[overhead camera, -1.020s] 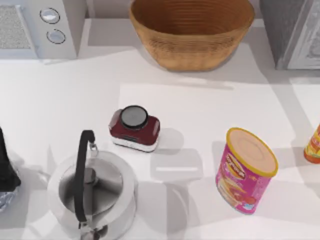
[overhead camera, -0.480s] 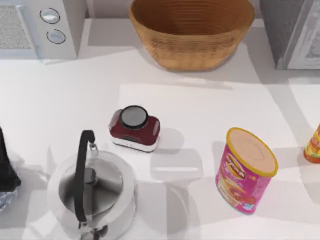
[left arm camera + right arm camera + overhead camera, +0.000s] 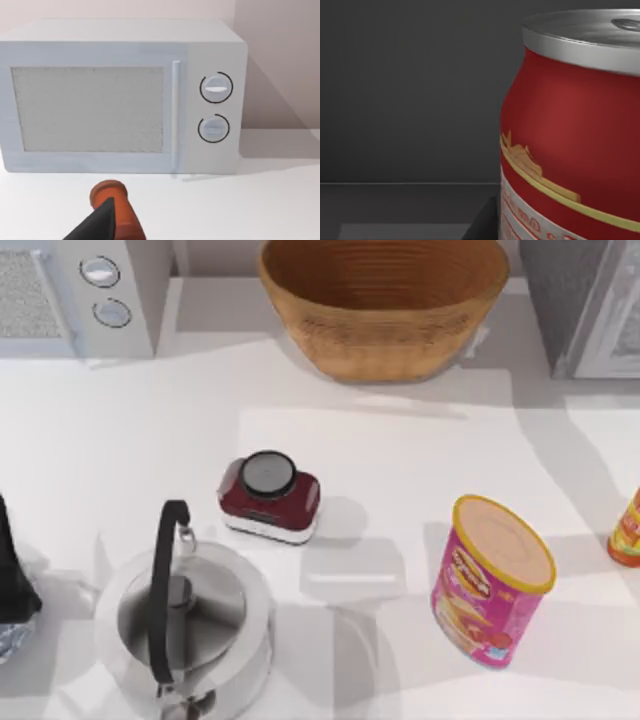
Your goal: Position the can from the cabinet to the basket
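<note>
The red can (image 3: 570,140) with its silver top stands very close in the right wrist view, against the dark inside of the cabinet (image 3: 562,300). My right gripper (image 3: 482,222) appears as a dark wedge beside the can's lower part. The cabinet's white-framed door (image 3: 615,335) is at the table's back right corner. The tan wicker basket (image 3: 385,340) sits at the back middle with nothing visible inside. My left arm (image 3: 12,575) is parked at the left edge, and my left gripper (image 3: 97,222) faces the microwave (image 3: 120,100).
A steel kettle (image 3: 185,625) with a black handle stands front left. A dark red device (image 3: 270,498) sits mid-table, a pink canister (image 3: 490,585) front right and an orange bottle (image 3: 628,530) at the right edge. An orange-red capped object (image 3: 112,195) lies under the left gripper.
The shading on the table in front of the cabinet has shifted slightly. The objects on the table and the left arm have not moved.
</note>
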Tool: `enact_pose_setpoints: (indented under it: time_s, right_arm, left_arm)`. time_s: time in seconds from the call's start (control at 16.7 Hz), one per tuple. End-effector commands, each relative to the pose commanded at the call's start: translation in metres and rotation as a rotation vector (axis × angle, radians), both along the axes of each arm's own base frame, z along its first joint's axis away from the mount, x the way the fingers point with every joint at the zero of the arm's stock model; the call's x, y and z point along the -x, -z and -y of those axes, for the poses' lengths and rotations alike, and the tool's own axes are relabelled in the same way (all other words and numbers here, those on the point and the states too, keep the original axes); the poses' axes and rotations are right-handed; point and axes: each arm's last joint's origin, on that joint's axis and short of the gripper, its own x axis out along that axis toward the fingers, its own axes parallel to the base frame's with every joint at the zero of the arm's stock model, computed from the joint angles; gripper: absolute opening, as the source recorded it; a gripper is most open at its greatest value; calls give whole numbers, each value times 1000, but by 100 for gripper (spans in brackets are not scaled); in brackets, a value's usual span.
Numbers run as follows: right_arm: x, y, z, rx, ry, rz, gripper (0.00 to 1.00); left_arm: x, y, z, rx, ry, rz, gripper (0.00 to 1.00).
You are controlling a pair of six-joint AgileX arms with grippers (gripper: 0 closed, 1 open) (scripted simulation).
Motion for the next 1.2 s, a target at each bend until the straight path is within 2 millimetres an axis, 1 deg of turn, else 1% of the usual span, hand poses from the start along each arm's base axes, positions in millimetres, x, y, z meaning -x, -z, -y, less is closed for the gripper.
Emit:
enact_pose_setpoints:
  time_s: [0.12,0.36,0.42,0.54,0.66,0.78,0.9,1.02,1.08,1.14,1.2]
  right_arm:
    - [7,-1,1,0,0,0,0]
    - [5,1,1,1,2,-6,0]
    - [8,-2,3,-9,3,11,0]
    - [24,-9,12,-40,8,74,0]
    - [45,-13,25,-64,16,143,0]
    - [63,-5,37,-62,29,169,0]
    - [76,15,46,-45,46,156,0]
    - [88,46,55,-31,59,134,0]
    - [92,66,58,-26,61,115,0]
    - [94,91,60,-18,60,83,0]
    - [94,120,62,-8,57,37,0]
  left_arm:
    - [0,0,0,0,0,0,100]
    - [0,0,0,0,0,0,100]
    - [0,0,0,0,0,0,100]
    - [0,0,0,0,0,0,100]
    - [0,0,0,0,0,0,100]
    - [0,0,0,0,0,0,100]
    - [0,0,0,0,0,0,100]
    - [0,0,0,0,0,0,100]
    - [0,0,0,0,0,0,100]
    - [0,0,0,0,0,0,100]
    - [0,0,0,0,0,0,100]
